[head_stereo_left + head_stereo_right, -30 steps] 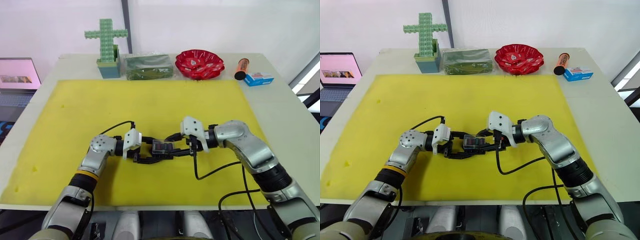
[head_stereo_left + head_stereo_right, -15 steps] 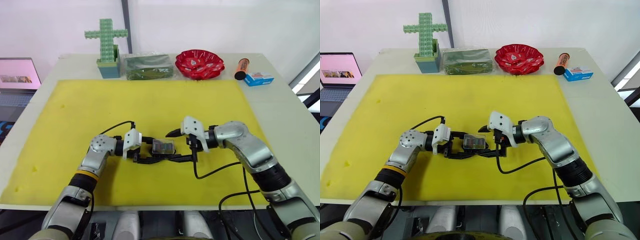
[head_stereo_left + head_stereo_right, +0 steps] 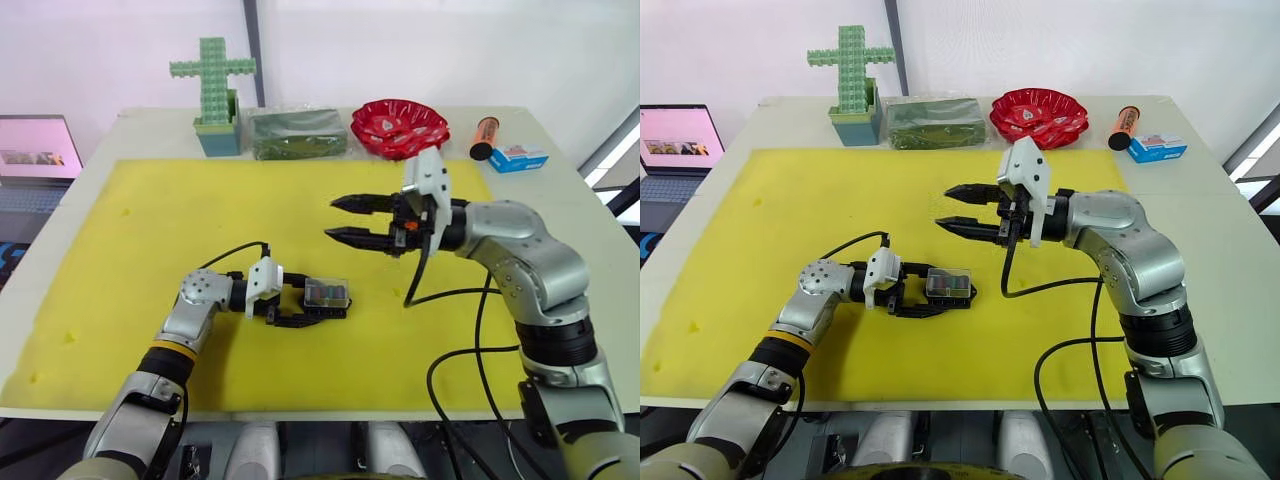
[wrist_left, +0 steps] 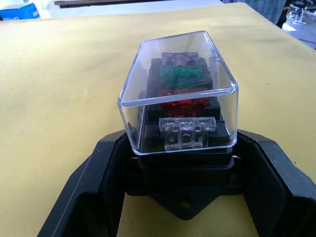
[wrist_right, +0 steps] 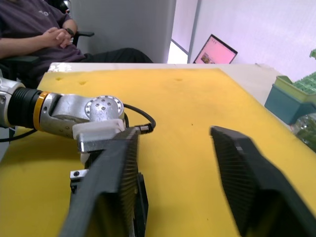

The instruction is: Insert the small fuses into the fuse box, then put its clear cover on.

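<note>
the left gripper (image 3: 312, 305) lies low on the yellow mat (image 3: 150, 230), its jaws clamped on the base of the fuse box (image 4: 185, 148), which sits between them with the clear cover (image 4: 177, 89) seated on top and the small fuses (image 4: 182, 84) showing red, green and purple under it. beyond and to the right, the right gripper (image 3: 345, 220) hangs above the mat with jaws spread wide and empty, well apart from the box, with bare mat all round both pairs of jaws.

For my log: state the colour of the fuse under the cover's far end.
Pale purple fuse, beyond the green one; clearest in the left wrist view.
</note>
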